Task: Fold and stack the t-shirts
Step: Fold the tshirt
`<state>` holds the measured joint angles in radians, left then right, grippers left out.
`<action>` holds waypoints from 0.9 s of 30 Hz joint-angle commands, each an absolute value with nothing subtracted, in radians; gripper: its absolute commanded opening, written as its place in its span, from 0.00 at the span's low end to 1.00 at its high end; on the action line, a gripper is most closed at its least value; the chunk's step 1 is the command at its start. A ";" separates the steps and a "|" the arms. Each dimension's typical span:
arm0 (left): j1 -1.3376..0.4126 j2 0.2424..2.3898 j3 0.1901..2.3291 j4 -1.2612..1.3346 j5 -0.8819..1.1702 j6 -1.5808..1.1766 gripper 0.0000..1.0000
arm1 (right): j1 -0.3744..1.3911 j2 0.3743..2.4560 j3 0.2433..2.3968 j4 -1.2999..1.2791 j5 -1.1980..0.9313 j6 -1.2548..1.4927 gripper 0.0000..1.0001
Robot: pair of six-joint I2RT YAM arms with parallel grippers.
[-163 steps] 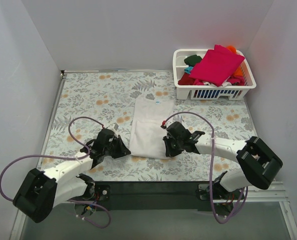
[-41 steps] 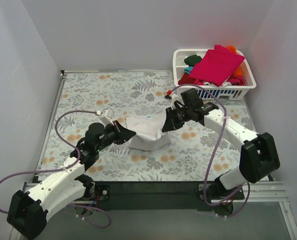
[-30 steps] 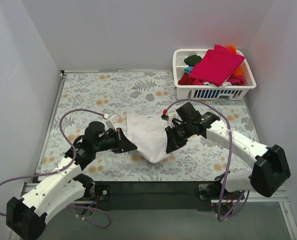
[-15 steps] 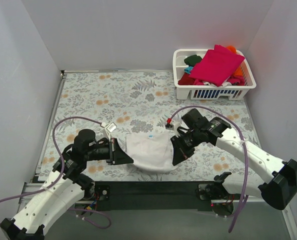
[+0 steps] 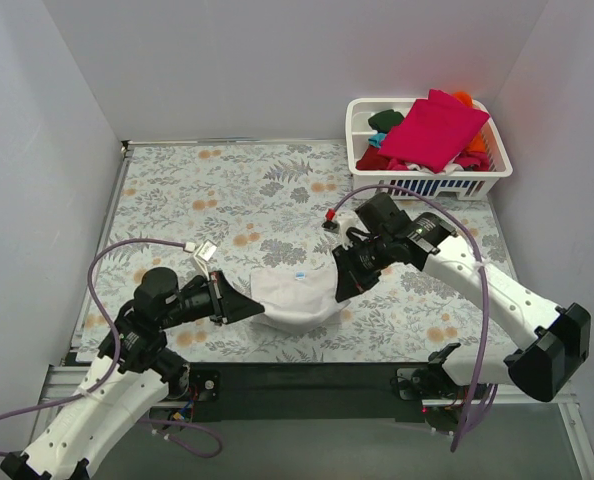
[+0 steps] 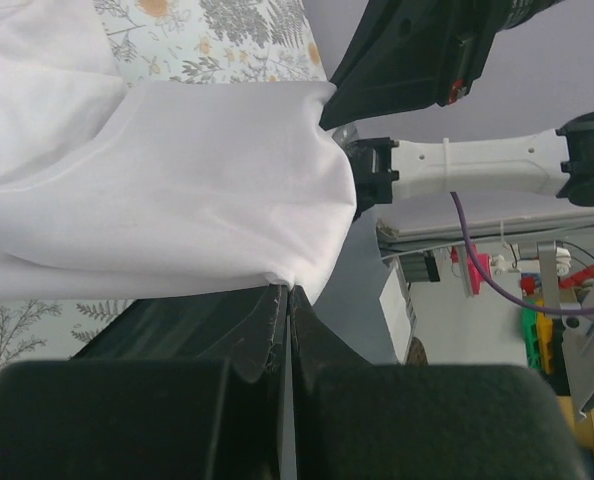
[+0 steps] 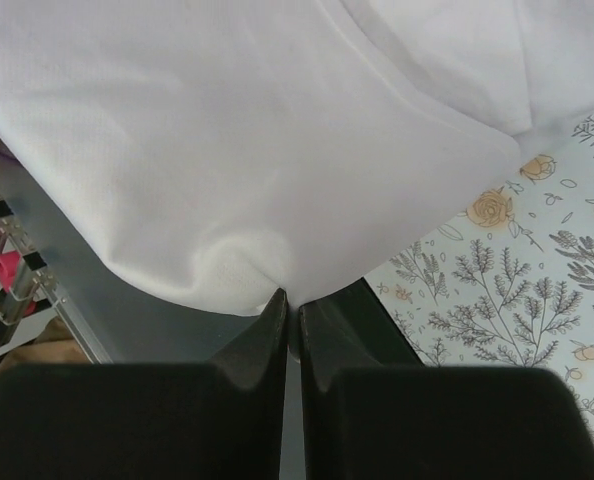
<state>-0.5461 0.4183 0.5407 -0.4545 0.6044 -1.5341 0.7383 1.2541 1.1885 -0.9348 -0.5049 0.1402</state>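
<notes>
The white t-shirt (image 5: 292,297) hangs folded between my two grippers above the near middle of the table, sagging in the middle. My left gripper (image 5: 245,303) is shut on its left edge; the cloth (image 6: 177,190) is pinched at the fingertips. My right gripper (image 5: 339,290) is shut on its right edge; in the right wrist view the cloth (image 7: 277,150) bunches at the closed tips. A magenta shirt (image 5: 432,128) lies on top of red, dark green, teal and orange shirts in the basket.
The white slatted basket (image 5: 367,182) stands at the back right of the floral table (image 5: 207,190). The black front rail (image 5: 307,375) runs along the near edge. White walls close in the left, back and right sides.
Both grippers lifted the white shirt off the table, carried it toward the near edge, then back a little; it now hangs folded and shorter between them.
</notes>
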 commanded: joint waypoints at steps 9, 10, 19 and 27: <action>-0.543 0.517 0.470 -0.376 0.358 -1.497 0.00 | 0.651 1.390 1.201 -0.851 -0.413 0.065 0.01; -0.543 0.528 0.459 -0.371 0.345 -1.496 0.00 | 0.643 1.400 1.198 -0.838 -0.410 0.060 0.01; -0.541 0.597 0.456 -0.376 0.210 -1.491 0.00 | 0.614 1.479 1.203 -0.717 -0.388 0.100 0.01; -0.542 0.627 0.457 -0.361 0.075 -1.486 0.00 | 0.614 1.569 1.252 -0.664 -0.359 0.115 0.01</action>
